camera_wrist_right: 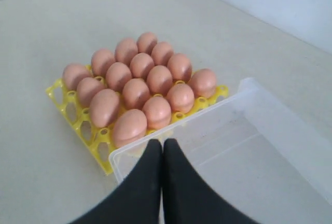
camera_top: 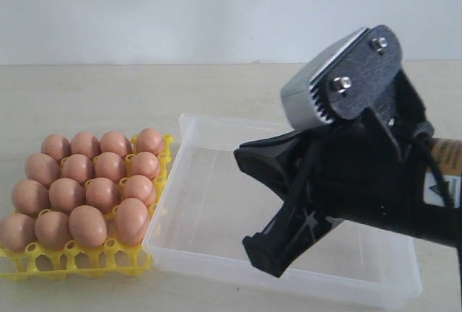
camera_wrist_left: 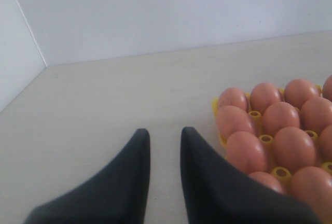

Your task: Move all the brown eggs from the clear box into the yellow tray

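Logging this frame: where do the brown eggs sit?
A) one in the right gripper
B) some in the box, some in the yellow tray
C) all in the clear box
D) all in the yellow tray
D: every one of the brown eggs stands in the yellow tray, no egg shows in the clear box, and the right gripper is shut on nothing.

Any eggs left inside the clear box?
None visible: the clear box floor shows bare. The right gripper covers part of it. Sixteen brown eggs sit in the yellow tray.
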You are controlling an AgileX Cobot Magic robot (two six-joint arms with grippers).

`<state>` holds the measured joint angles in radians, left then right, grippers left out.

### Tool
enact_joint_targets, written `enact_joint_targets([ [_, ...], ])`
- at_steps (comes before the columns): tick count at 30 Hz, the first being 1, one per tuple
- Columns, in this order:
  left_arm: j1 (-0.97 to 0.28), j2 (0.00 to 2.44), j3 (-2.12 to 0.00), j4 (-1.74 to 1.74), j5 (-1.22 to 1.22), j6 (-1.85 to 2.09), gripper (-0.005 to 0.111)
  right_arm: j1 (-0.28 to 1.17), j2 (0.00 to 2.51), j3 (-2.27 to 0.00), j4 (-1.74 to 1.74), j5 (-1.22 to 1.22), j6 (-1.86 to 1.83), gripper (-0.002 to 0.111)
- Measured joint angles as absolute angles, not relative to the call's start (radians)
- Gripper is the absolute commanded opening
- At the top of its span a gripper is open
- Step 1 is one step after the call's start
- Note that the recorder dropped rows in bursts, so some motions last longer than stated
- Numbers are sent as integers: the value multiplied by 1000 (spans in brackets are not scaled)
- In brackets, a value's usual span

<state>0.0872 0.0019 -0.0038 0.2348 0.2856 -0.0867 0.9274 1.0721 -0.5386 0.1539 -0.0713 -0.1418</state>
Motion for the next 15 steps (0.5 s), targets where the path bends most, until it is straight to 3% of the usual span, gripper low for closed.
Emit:
enact_joint_targets([
  [15, 87, 2, -4, 235, 286, -87, 22, 868, 900, -495, 147, 40, -194, 0],
])
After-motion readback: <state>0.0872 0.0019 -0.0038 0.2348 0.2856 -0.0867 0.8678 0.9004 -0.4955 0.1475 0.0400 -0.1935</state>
